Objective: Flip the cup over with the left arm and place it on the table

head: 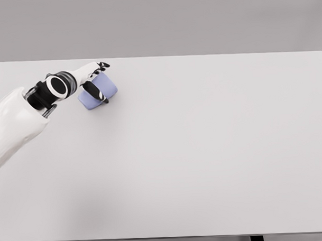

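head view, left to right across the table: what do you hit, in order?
Left arm's white forearm → black-and-white wrist ring → left hand, its fingers open around the blue cup → bare white table out to the right edge. Right arm not in view.

No readable text, label, brand, number or sign for you anywhere. Cup [98, 94] at left hand [94, 80]: plain lavender, unmarked. Arm shell behind hand: white and black, no lettering. Table [204, 150] right of hand: blank.
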